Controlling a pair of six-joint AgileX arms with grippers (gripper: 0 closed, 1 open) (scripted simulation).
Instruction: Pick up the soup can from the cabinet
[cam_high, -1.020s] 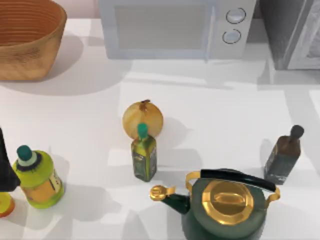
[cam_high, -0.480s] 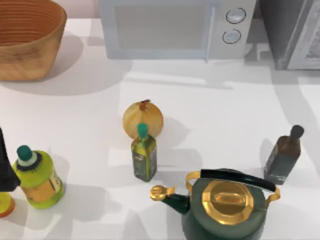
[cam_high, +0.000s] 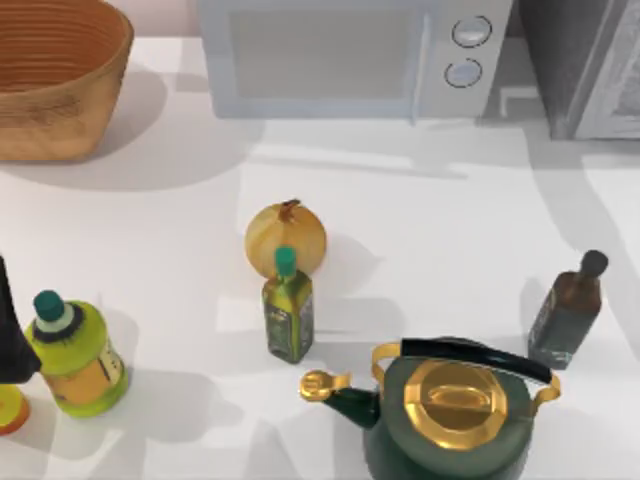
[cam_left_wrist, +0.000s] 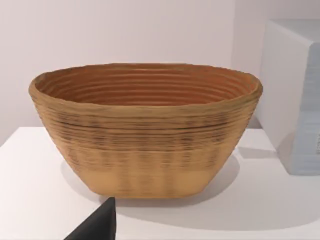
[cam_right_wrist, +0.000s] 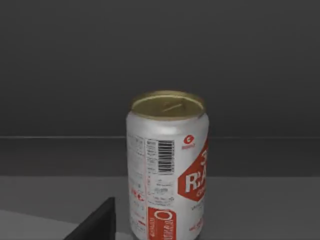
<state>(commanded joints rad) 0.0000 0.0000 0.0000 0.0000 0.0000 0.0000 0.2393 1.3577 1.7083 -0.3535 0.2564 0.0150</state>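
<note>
Soup can: stood upright on the dark grey floor inside the cabinet, apart from the dark back wall behind it. White body with red label panels, white lettering, a barcode, gold-coloured lid with pull tab on top. Lower edge cut off in the right wrist view. Cabinet: sat at the table's far right corner in the top view, dark grey speckled body, pale grey framed door panel, just beside the microwave's right side.
</note>
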